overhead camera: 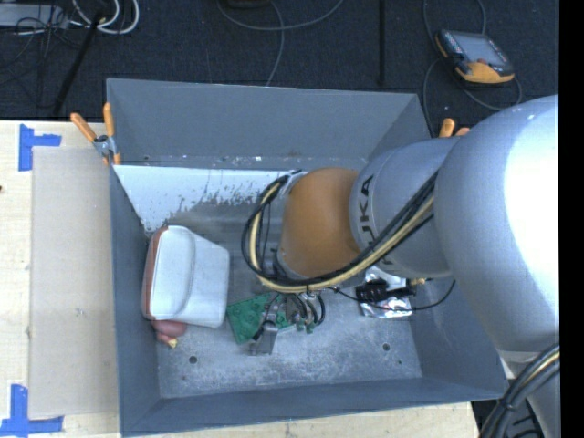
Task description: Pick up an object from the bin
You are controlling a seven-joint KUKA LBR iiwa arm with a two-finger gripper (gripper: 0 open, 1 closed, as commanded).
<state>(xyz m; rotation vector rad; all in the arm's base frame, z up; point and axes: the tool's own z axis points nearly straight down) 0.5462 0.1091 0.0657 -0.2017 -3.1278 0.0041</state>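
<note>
My gripper [265, 336] is low in the bin's front middle, below the arm's orange cover, and its tip touches or overlaps the right edge of a green crumpled thing [243, 318] lying on the bin floor. Whether anything is held is hidden. To the left, a white rounded plastic tub [187, 276] lies upside down. A pink thing [169, 329] pokes out from under its front corner.
A crumpled silver foil piece [388, 307] with a small black part [371, 292] beside it lies to the right of the gripper, partly under the arm. The arm and its cables cover the bin's middle and right. The front floor strip is bare metal.
</note>
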